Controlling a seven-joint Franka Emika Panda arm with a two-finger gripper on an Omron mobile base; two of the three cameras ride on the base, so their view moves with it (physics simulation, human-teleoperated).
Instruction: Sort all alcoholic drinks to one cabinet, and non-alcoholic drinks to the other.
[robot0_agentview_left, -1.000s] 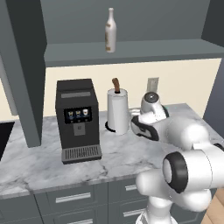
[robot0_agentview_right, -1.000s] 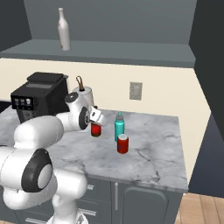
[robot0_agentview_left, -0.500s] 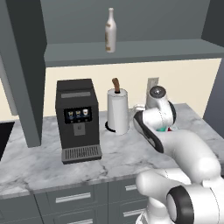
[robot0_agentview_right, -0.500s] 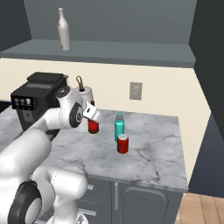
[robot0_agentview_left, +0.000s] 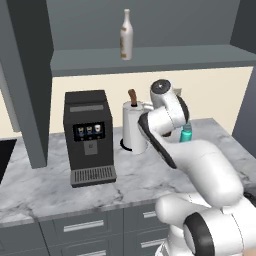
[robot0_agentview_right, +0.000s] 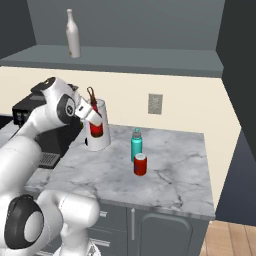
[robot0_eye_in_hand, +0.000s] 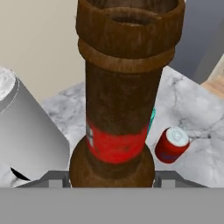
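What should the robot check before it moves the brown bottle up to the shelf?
1. Tool shut on the brown bottle: ok.
2. Bottle lifted off the counter: ok, it hangs tilted in front of the paper towel roll.
3. Cream bottle already on the cabinet shelf: ok.
4. Free shelf space beside it: ok.
5. Teal bottle and red can left on the counter: ok.
6. Grip tightness: cannot tell.

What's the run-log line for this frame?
hand: shut on brown bottle, lifted by paper-towel roll | cream bottle: on cabinet shelf | teal bottle, red can: on counter
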